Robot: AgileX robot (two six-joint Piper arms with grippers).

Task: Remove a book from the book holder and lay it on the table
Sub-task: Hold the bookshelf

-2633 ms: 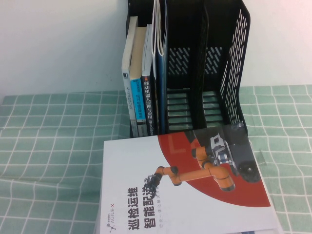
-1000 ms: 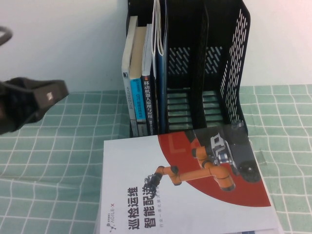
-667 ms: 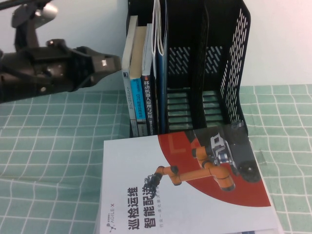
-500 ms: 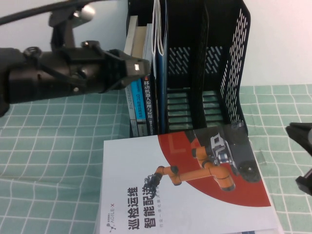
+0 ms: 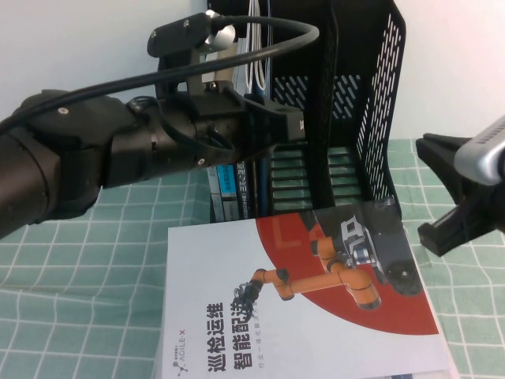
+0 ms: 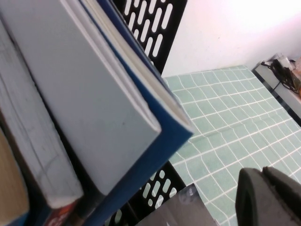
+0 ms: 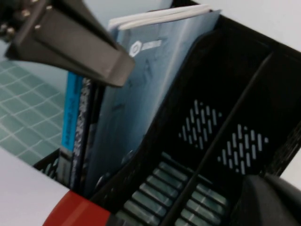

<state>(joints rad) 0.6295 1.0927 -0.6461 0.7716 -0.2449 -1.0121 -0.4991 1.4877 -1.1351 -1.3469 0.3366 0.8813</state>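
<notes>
A: Where's the thing we're after?
B: The large thin dark blue-teal softcover book point(image 7: 141, 84) stands upright in the tall black plastic slotted book holder point(image 5: 371, 118), long axis vertical, leaning a bit against the thicker pale-spined books point(image 6: 33, 141) in the same left-hand compartment. We make it the outermost one, next to the first divider wall. The two compartments to the right look empty.

A: Which arm's closer?
B: The left one, clearly. The left gripper point(image 5: 280, 128) sits in front of the holder at about upper-book height, right at the books; in the high view it hides most of them. In its wrist view we see the book's top corner and page edges very close. So the book lies just ahead of the pincer, fingers pointing toward the divider.

A: Open or closed?
B: We can't tell; nothing visibly between the fingers, and we can't see contact with the book either.

A: And the other?
B: The right gripper point(image 5: 454, 189) hangs off to the holder's right over the pale green checked cloth table point(image 5: 79, 237), fingers closed, holding nothing.

A: Anything else?
B: A white-and-red book with an orange robot arm point(image 5: 300, 308) lies flat in front of the holder, its far edge touching the holder's base. We'd guess it crowds the landing spot.
</notes>
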